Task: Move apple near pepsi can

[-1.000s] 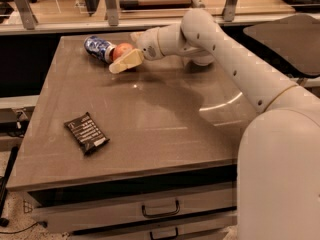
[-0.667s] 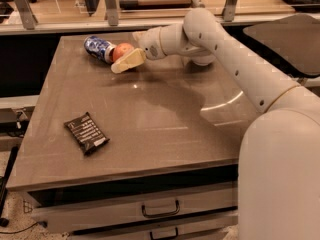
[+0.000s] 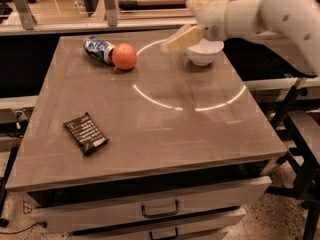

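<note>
The orange-red apple [image 3: 124, 56] rests on the table at the back left, touching the silver end of the blue pepsi can [image 3: 97, 47], which lies on its side. My gripper [image 3: 179, 31] is up and to the right of the apple, well apart from it, just left of the white bowl. Its cream fingers [image 3: 181, 38] are spread and hold nothing.
A white bowl [image 3: 204, 52] stands at the back right, partly behind my arm. A dark snack wrapper [image 3: 86, 132] lies at the front left. The grey table [image 3: 165, 134] has drawers [image 3: 160, 209] under its front edge. A rail and clutter run behind the table.
The gripper has drawn back from the apple, up and to the right. The apple now sits free next to the can.
</note>
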Motion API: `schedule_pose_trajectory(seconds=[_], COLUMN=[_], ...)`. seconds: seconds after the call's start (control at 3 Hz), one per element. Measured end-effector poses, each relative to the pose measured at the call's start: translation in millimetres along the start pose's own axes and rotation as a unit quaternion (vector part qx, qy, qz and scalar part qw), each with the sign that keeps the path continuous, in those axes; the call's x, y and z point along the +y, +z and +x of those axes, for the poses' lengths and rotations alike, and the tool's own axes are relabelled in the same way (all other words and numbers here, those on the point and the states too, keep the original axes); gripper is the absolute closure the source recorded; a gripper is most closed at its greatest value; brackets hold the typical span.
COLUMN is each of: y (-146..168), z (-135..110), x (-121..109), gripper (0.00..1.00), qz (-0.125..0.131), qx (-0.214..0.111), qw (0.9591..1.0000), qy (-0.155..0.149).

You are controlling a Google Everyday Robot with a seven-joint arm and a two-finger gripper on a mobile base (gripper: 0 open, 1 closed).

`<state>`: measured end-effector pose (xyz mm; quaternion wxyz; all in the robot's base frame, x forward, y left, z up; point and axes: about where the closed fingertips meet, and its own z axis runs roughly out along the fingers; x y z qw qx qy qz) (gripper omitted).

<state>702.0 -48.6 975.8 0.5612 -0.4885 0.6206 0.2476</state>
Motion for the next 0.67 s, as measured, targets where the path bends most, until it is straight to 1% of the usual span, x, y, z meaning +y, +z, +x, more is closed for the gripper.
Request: schedule_pose_trajectory(seconds=[0.33,0.67], y=[-87,-105], z=[-16,-13], x=[-9,-13], gripper=[0.0,0.0], qz=[0.064,0.077], qx=[0.004,0.008], qw=[0.9977,0.9968], qy=[-0.021,-0.02])
